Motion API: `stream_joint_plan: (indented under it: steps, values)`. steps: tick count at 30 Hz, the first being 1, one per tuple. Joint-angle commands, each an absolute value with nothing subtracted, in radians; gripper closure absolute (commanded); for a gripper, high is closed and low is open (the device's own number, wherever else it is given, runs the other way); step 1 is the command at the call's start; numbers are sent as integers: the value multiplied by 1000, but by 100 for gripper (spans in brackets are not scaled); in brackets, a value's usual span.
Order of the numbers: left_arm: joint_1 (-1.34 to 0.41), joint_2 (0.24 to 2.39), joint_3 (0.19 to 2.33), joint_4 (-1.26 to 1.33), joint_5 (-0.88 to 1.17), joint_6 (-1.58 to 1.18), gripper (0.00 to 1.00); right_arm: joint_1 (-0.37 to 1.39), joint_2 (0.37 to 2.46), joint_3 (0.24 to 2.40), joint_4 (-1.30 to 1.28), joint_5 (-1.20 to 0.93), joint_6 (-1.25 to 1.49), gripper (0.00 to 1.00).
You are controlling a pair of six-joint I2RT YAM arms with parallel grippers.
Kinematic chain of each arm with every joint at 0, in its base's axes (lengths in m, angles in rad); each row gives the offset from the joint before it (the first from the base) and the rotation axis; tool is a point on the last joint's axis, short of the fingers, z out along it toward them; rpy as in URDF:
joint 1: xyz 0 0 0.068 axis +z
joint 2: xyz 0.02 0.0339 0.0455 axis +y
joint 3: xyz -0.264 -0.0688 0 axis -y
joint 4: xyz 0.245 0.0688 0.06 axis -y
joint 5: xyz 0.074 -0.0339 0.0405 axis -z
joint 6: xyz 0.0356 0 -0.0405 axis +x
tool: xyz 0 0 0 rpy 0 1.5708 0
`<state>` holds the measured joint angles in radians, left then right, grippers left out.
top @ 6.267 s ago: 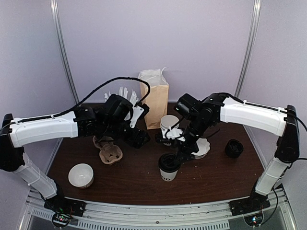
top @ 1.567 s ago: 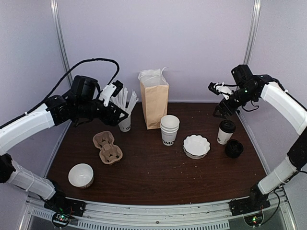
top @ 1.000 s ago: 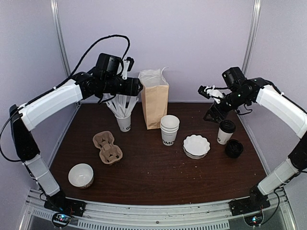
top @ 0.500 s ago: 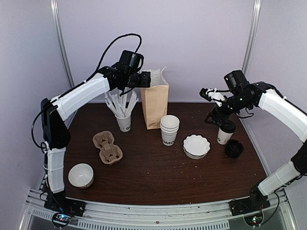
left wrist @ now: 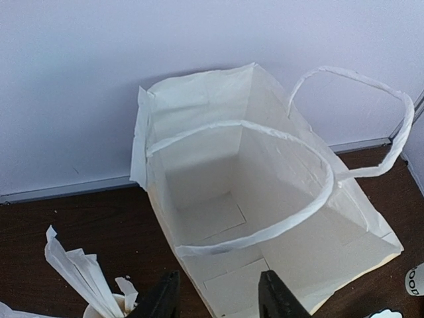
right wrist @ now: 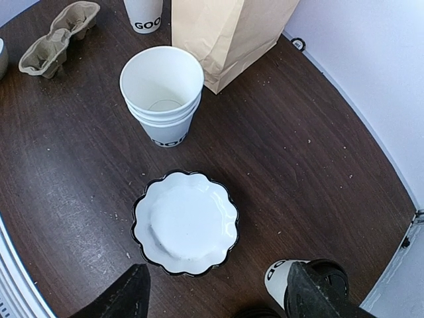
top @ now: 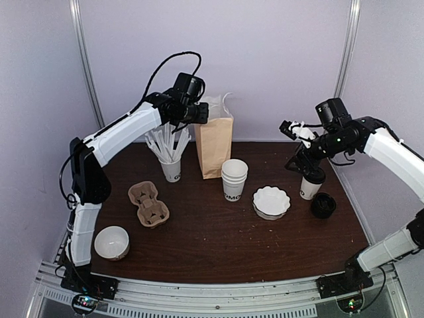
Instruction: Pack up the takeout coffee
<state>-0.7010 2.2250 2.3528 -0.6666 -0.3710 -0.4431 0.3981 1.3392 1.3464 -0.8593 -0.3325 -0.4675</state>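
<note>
The takeout coffee (top: 309,181), a white cup with dark lettering and a black domed lid, stands at the right of the table. In the right wrist view it (right wrist: 283,279) sits at the bottom edge, partly behind my right finger. My right gripper (top: 299,161) (right wrist: 222,299) is open and empty, hovering just above and left of the cup. My left gripper (top: 201,112) (left wrist: 218,305) is open and empty, above the near rim of the open, empty brown paper bag (top: 213,140) (left wrist: 265,199).
A stack of lidless white cups (top: 233,179) (right wrist: 162,89) and a scalloped white dish (top: 271,201) (right wrist: 185,222) stand mid-table. Black lids (top: 322,205) lie by the coffee. A pulp cup carrier (top: 149,203), a cup of stirrers (top: 171,162) and a white bowl (top: 111,242) are on the left.
The coffee went from mid-table to the right side. My left arm has moved up to the bag's top. My right gripper has risen.
</note>
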Motion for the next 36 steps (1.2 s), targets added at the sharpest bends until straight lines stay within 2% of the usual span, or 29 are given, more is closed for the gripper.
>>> stream_joint_plan:
  steps: [1, 11, 16, 21, 27, 31, 32, 34, 36]
  values:
    - [-693, 2249, 2388, -631, -388, -407, 61, 402, 1309, 1315, -834, -321, -469, 25]
    - [-675, 2310, 2477, -605, -374, -388, 72, 400, 1292, 1303, -836, -308, -472, 25]
    - [-672, 2310, 2483, -571, -362, -373, 88, 400, 1292, 1305, -838, -300, -474, 25]
    - [-670, 2295, 2456, -439, -337, -323, 100, 400, 1308, 1312, -843, -288, -477, 25]
    - [-670, 2231, 2394, -282, -288, -298, 100, 397, 1315, 1313, -845, -268, -481, 25]
    - [-670, 2185, 2389, -311, -302, -278, 100, 394, 1318, 1316, -849, -264, -483, 25]
    - [-670, 2173, 2381, -333, -305, -266, 91, 394, 1317, 1319, -851, -263, -483, 25]
    - [-669, 2154, 2377, -397, -320, -252, 66, 394, 1315, 1317, -848, -265, -482, 25]
    - [-670, 2134, 2353, -443, -306, -229, 48, 391, 1313, 1313, -844, -267, -482, 25]
